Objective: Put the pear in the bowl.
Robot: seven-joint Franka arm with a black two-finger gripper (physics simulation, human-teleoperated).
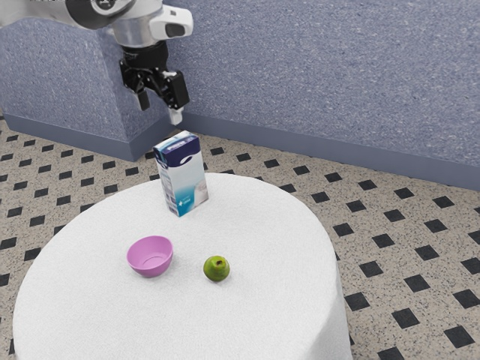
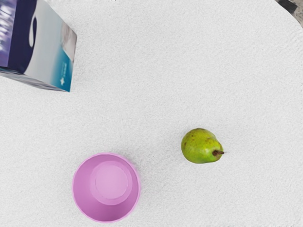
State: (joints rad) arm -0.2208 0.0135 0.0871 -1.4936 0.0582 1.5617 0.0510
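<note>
This is looking like an indoor dining spot, though whether it is belonging to a home or a café, I cannot tell. Blue, speckled walls (image 1: 322, 82) are enclosing it, one section jutting out to form a corner, and a plain blue baseboard (image 1: 300, 154) is running along their foot. Dark diamonds are dotting the pale, flecked floor (image 1: 397, 281). A white covering is dressing the rounded tabletop (image 1: 262, 315) and hanging down its side. Food and tableware are suggesting eating: a green pear (image 2: 200, 145), a pink bowl (image 2: 106, 187) and a tall printed carton (image 1: 181, 172) are sitting there.
</note>
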